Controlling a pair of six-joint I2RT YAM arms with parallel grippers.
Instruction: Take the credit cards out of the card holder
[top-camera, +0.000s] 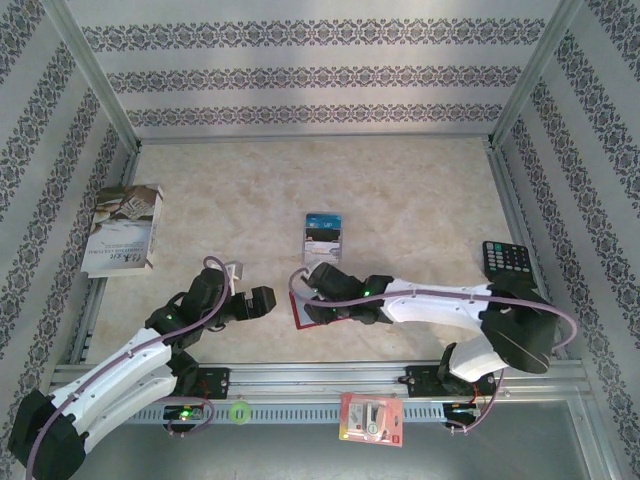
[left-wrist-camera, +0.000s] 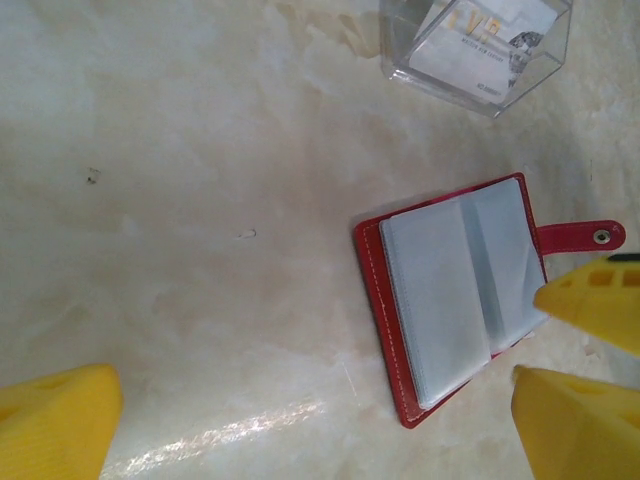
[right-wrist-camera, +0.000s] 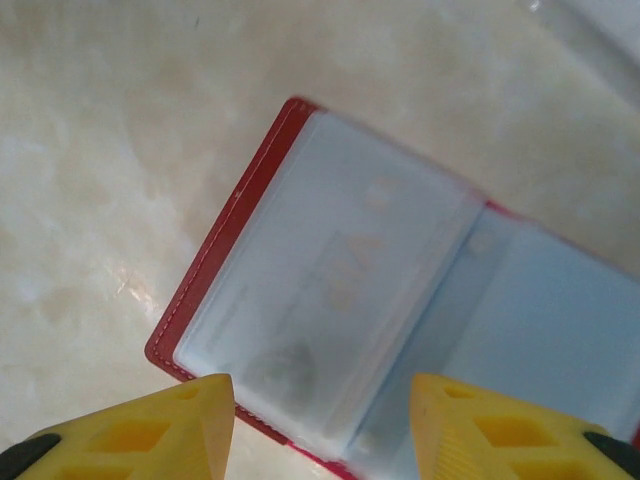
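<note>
Card holder (right-wrist-camera: 330, 290) lies spread open on the pale marbled surface (left-wrist-camera: 200, 200), red cover down and grey-blue clear pockets up. The right gripper (right-wrist-camera: 318, 385) hangs right over it. Its yellow fingers are spread, one to each side of the pocket pages' near edge, and pinch nothing I can make out. Seen from the left wrist, one of those fingers sits at the edge of the page just beside the red snap tab (left-wrist-camera: 590, 236). A pale card (right-wrist-camera: 290, 320) shows through the pocket under the gripper; its faint orange marks are too blurred to read.

The left gripper (left-wrist-camera: 318, 425) is spread wide and holds nothing, near the card holder on its left.

Beyond the card holder, apart from it, stands a clear plastic stand (left-wrist-camera: 480, 50). Teal and dark credit cards (top-camera: 323, 232) show there, and the print on them is too small to read.

Well to the card holder's right lies a black calculator (top-camera: 505, 260). Far to its left is a book (top-camera: 125, 228) with an illegible title, and a red-and-white blister pack (top-camera: 371, 418) lies nearer the arm bases.
</note>
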